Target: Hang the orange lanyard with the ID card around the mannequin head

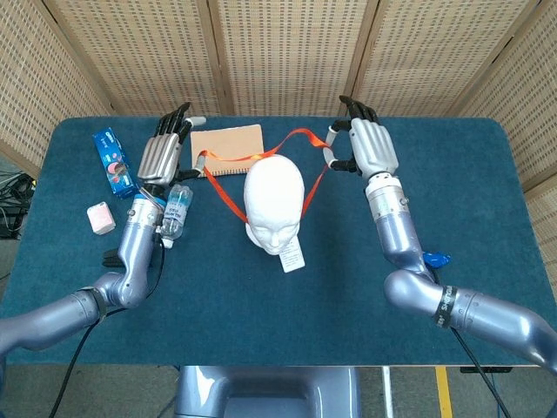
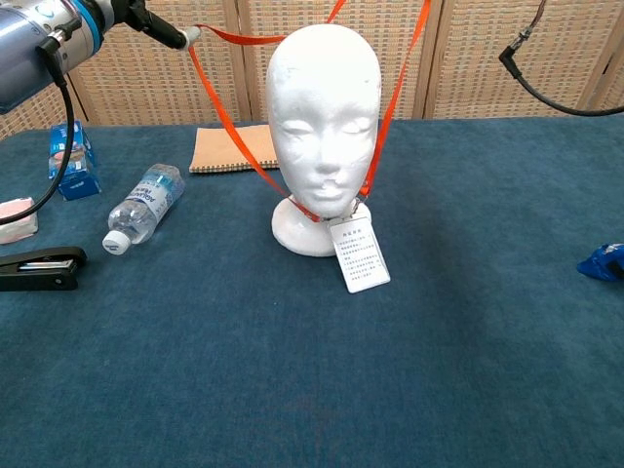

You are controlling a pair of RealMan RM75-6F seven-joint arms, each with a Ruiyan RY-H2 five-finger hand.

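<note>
My hands [image 1: 162, 154] are brushed metal; the lanyard [image 1: 224, 194] is woven cloth, the mannequin head [image 2: 323, 117] matt foam, the worktop [image 2: 292, 390] napped blue fabric.

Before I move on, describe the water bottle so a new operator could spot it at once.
Start at the white mannequin head mid-table and look toward the robot's left side. Between the tan notebook and the black stapler lies the water bottle, on its side. It is the only clear plastic item, with a white cap and blue label.
</note>
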